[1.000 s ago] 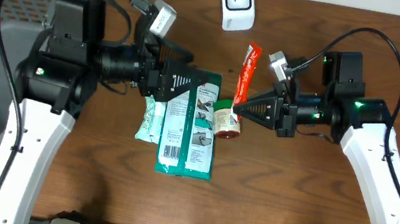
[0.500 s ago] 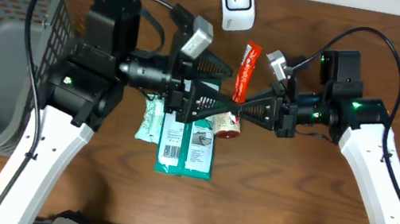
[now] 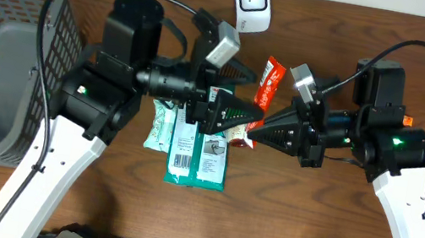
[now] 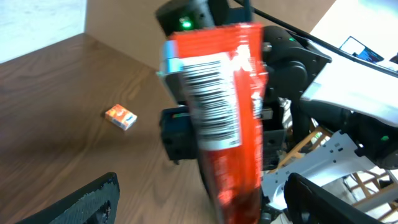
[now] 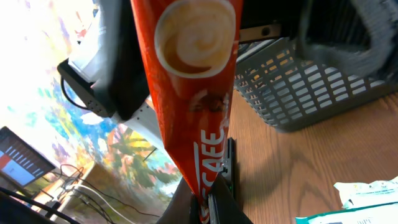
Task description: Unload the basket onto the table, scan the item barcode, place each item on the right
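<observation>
Brown worktop (image 3: 305, 236), scanner (image 3: 250, 4) at far edge; sachet (image 3: 268, 81) up off mid-worktop, pinched at lower end in right pincer (image 3: 252, 128); left pincer (image 3: 240, 98) spread wide just beside, gripping nothing; barcode (image 4: 214, 102) turned toward left wrist camera; lifting seemingly done, passing to left pincer next.

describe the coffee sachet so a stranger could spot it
On the brown table, look in front of the white scanner. The right gripper pinches a slim red coffee sachet above the green packets; it alone is held off the table.
</observation>
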